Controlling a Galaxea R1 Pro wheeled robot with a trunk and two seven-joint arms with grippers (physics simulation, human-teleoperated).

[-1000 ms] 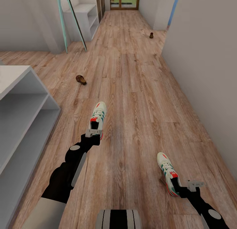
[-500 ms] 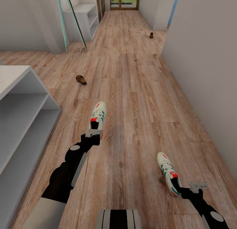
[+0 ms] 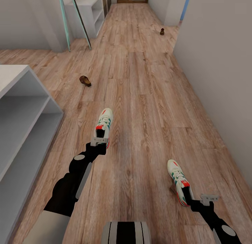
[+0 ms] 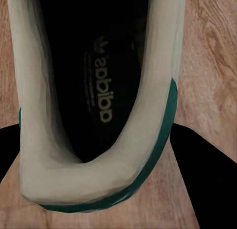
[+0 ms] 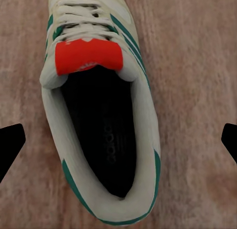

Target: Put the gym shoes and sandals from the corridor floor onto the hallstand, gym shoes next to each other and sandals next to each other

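Your left gripper (image 3: 99, 141) sits at one gym shoe's (image 3: 104, 123) heel, its finger state hidden; your right gripper's (image 3: 207, 198) fingers are spread at the other shoe (image 3: 180, 181). Both sandals (image 3: 85, 80) lie farther off.

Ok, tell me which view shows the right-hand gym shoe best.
The right wrist view: the right-hand gym shoe shows laces, red tongue and open collar. The head view shows it small on the floor, heel by the right gripper.
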